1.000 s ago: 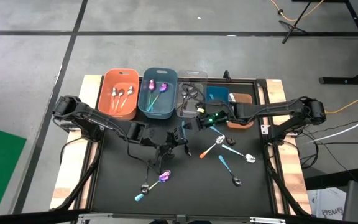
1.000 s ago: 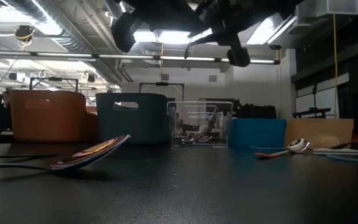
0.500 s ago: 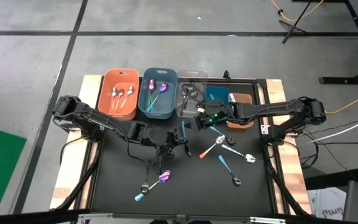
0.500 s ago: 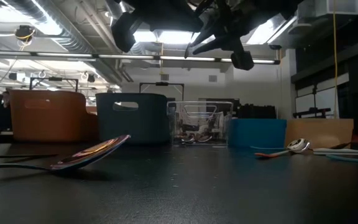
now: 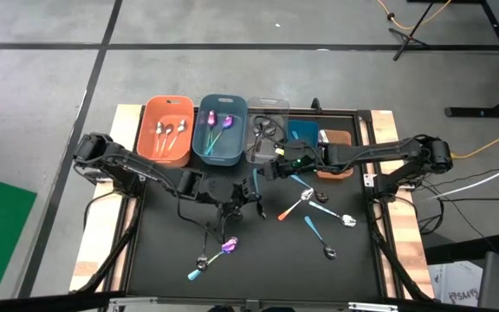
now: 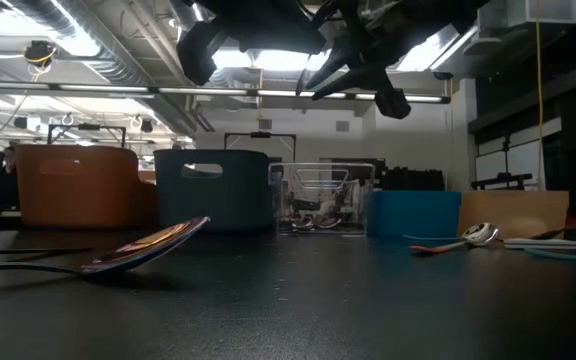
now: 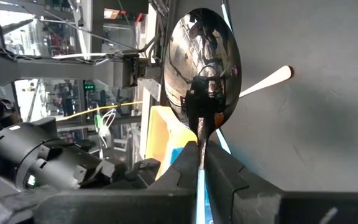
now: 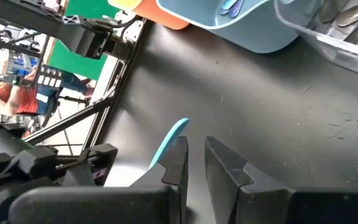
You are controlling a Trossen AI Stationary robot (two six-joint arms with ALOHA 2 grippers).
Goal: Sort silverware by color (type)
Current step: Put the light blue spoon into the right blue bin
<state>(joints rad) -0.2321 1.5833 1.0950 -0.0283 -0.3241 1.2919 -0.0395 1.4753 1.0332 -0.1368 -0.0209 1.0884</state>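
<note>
Both grippers hang above the table's middle, just in front of the bins. My left gripper (image 5: 254, 186) (image 7: 201, 158) is shut on a silver spoon (image 7: 202, 68) with a light blue handle. My right gripper (image 5: 271, 167) (image 8: 196, 158) is next to it, in front of the clear bin (image 5: 265, 134), part open and empty, with the light blue handle end (image 8: 171, 142) of my left gripper's spoon showing beside one finger. More silverware lies on the black tabletop: an orange-handled spoon (image 5: 294, 206), a blue-handled one (image 5: 313, 227), and a purple spoon (image 5: 229, 247) resting on its bowl. My left gripper pinches the spoon's handle just behind the bowl (image 7: 202, 138) between its two fingers. The fingers lie along the handle, whose blue part (image 7: 197, 186) runs back between them. The bowl sticks out past the fingertips, clear of the table. My right gripper holds nothing. Its own finger (image 8: 178, 163) hides part of the left gripper's spoon. The handle end slants out to one side of that finger.
Five bins stand in a row along the far edge: orange (image 5: 165, 130) and grey-blue (image 5: 221, 130), both with spoons inside, then clear, blue (image 5: 303, 132) and brown (image 5: 334, 147). Silver spoons (image 5: 346, 220) and a black one (image 5: 319, 198) lie at the right.
My right gripper has turned and tipped at the wrist while staying where it was. My left gripper and its spoon have kept still.
</note>
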